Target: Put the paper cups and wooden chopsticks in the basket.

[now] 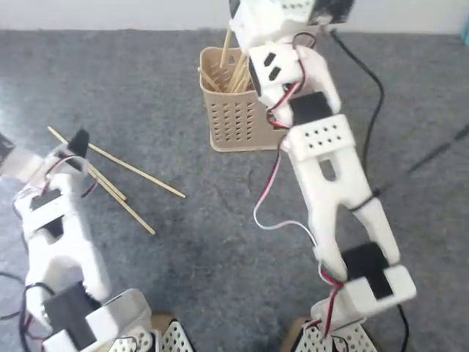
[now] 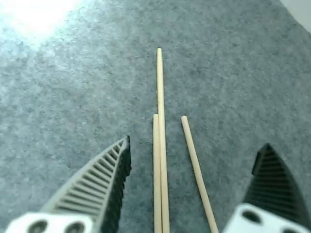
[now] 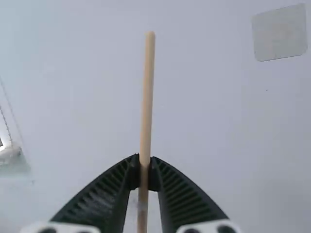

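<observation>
A tan perforated basket [image 1: 234, 117] stands at the back of the grey carpet with several wooden chopsticks upright inside. My right gripper [image 3: 144, 167] is shut on one chopstick [image 3: 147, 92], which points up towards the pale wall; in the high view this chopstick [image 1: 228, 42] rises at the basket's far left corner, under the right arm. Three chopsticks [image 1: 117, 176] lie loose on the carpet at the left. My left gripper [image 2: 197, 143] hangs open just above them, with all three chopsticks [image 2: 160, 145] between its fingers, none of them touched.
A black cable [image 1: 375, 95] runs along the carpet right of the basket. A thin white wire [image 1: 275, 216] loops down beside the right arm. Open carpet [image 1: 205, 242] lies between the two arms.
</observation>
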